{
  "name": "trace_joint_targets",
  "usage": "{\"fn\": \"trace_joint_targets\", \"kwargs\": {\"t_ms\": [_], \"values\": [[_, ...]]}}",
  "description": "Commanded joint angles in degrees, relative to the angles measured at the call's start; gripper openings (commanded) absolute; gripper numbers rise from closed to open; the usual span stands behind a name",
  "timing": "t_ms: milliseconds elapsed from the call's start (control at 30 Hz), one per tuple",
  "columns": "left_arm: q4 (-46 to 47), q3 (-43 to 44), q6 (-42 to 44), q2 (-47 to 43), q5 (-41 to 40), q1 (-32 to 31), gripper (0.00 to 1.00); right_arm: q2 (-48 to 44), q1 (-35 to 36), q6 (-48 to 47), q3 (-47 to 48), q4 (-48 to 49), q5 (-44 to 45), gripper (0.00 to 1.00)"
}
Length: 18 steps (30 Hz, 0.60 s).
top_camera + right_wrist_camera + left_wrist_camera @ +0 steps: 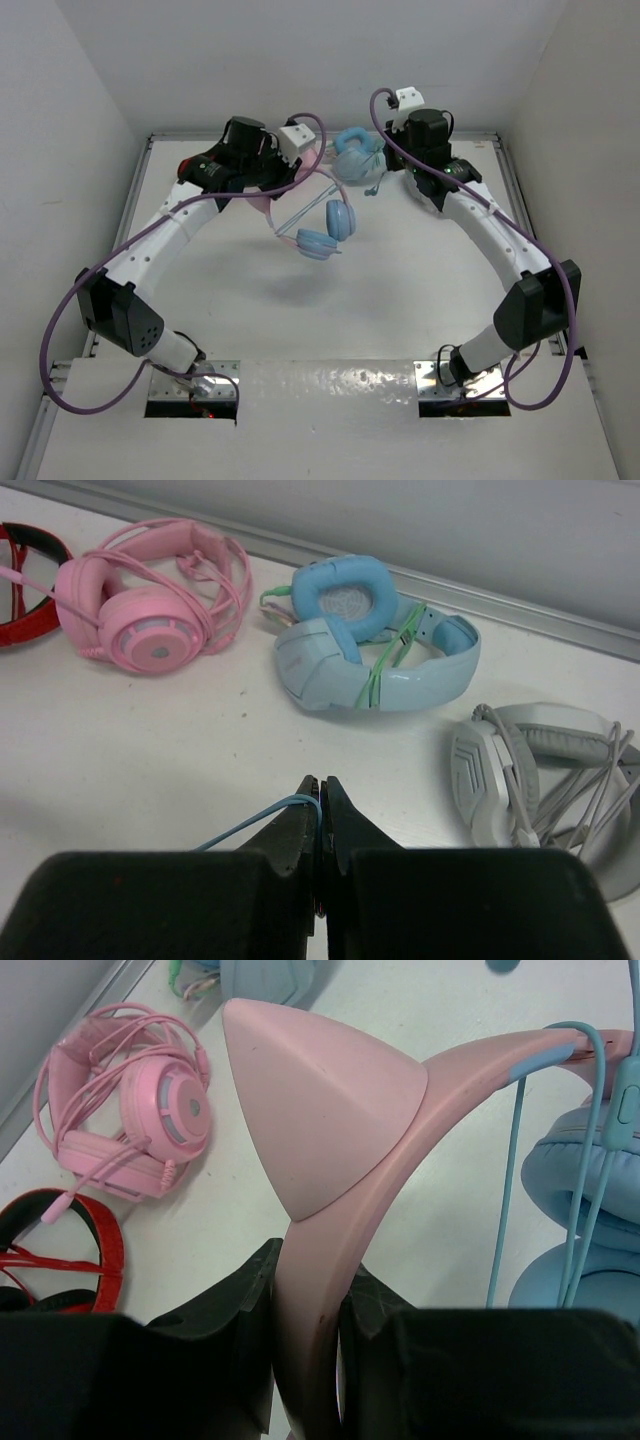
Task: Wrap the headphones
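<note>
Bright, even, diffuse light from above fills all 3 views. In the top view the white table (400,290) is nearly washed out, with only a faint, soft-edged shadow at the centre of the frame beneath the raised headphones (322,232). The shiny strip (330,378) at the bottom centre throws speckled glare. In both wrist views the black fingers (230,1310) (295,835) along the bottom edge are dark, featureless and slightly blurred, while the upper half stays sharp.

On headphones (330,1140), pink headband (460,1080) was smooth matt plastic, lightly scuffed; blue earcup pads (590,1170) looked soft, leather-like. Fingers (235,1310) of left gripper (308,1305) were matt black plastic.
</note>
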Motion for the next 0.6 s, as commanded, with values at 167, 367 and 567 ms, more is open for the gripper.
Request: {"fn": "trace_joint_targets", "kwargs": {"t_ms": [167,367,567], "values": [[-1.98,2.68,1.34,-2.33,2.27,-2.15,0.00,0.94,-1.44,-0.34,8.50,1.35,2.90,0.00],[-1.54,3.46,0.56,-0.66,4.19,-2.50,0.00,1.29,-1.44,-0.95,9.38,1.52,3.17,0.00],[-3.47,8.03,-1.02,1.54,8.66,-2.50,0.00,3.14,-1.88,-0.08,5.96,3.28,0.28,0.00]]}}
